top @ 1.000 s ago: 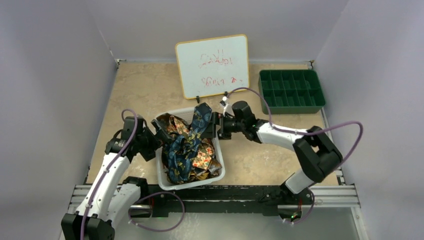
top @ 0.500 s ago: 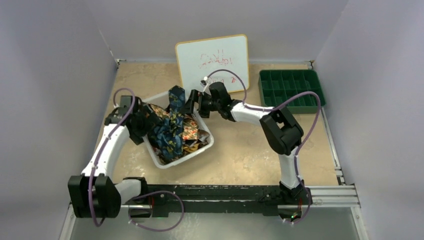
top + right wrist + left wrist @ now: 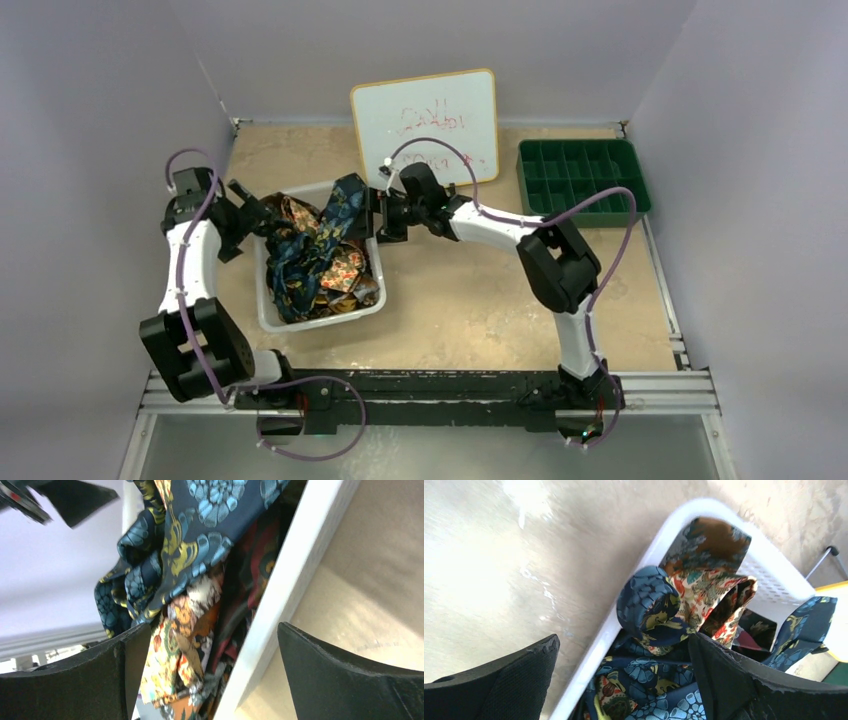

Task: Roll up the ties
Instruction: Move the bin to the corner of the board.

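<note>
Left fingers (image 3: 499, 685) and right fingers (image 3: 350, 680) gape wide astride the basket (image 3: 263, 290) rims; navy tie (image 3: 340, 205) lies diagonally, tip pointing far-right.

Writing on the whiteboard (image 3: 425, 130) was unreadable. Lower ties (image 3: 318, 262) lay buried in the basket (image 3: 262, 290) — number undeterminable. Both wrist views cropped the fingers (image 3: 499, 690) at the bottom edge.
</note>
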Robot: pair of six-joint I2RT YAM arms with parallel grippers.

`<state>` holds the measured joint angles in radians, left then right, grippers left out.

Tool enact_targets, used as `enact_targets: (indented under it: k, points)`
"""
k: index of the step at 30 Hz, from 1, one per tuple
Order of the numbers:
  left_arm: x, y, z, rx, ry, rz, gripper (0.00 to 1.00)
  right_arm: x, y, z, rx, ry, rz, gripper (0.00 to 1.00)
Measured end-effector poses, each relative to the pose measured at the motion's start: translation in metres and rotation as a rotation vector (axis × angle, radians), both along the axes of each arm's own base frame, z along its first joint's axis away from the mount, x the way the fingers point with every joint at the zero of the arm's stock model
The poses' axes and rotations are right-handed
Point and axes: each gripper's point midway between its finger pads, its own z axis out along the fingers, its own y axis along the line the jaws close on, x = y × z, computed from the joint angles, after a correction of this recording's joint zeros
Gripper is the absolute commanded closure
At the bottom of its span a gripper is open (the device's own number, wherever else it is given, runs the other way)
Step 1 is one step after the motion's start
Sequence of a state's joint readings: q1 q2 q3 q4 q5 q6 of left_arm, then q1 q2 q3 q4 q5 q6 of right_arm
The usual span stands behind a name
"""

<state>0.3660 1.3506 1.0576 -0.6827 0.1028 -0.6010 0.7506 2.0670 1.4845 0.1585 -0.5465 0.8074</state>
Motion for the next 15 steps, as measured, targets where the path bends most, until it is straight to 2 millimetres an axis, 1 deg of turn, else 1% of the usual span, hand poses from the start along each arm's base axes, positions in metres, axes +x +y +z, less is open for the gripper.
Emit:
enact_targets:
  k: [2, 3, 5, 7, 8, 9, 10, 11, 12, 15]
  points:
    - [0.001, 0.008, 0.011, 0.018, -0.025, 0.003, 0.00, -0.004, -0.008, 0.000, -0.035, -0.021, 0.002, 0.01]
    - [-0.001, 0.011, 0.019, 0.027, -0.046, 0.011, 0.00, -0.008, -0.015, 0.001, -0.053, -0.034, -0.001, 0.01]
    - [-0.006, 0.008, 0.031, 0.029, -0.077, 0.001, 0.00, -0.018, -0.029, 0.004, -0.071, -0.054, -0.001, 0.01]
    - [-0.012, -0.002, 0.049, 0.022, -0.127, -0.034, 0.00, -0.034, -0.047, 0.006, -0.084, -0.073, 0.004, 0.01]
    - [-0.020, -0.010, 0.064, 0.022, -0.169, -0.060, 0.00, -0.042, -0.055, 0.007, -0.087, -0.082, 0.009, 0.01]
    - [-0.020, -0.011, 0.066, 0.023, -0.174, -0.064, 0.00, -0.051, -0.064, 0.007, -0.089, -0.090, 0.016, 0.01]
    - [-0.024, -0.014, 0.073, 0.030, -0.192, -0.077, 0.00, -0.058, -0.070, 0.006, -0.089, -0.100, 0.023, 0.01]
    - [-0.029, -0.019, 0.080, 0.034, -0.214, -0.093, 0.00, -0.075, -0.084, -0.005, -0.106, -0.092, 0.046, 0.01]
    - [-0.034, -0.024, 0.086, 0.034, -0.234, -0.109, 0.00, -0.080, -0.087, 0.005, -0.088, -0.113, 0.052, 0.01]
    - [-0.049, -0.041, 0.106, 0.026, -0.301, -0.169, 0.00, -0.113, -0.098, 0.004, -0.061, -0.149, 0.127, 0.01]
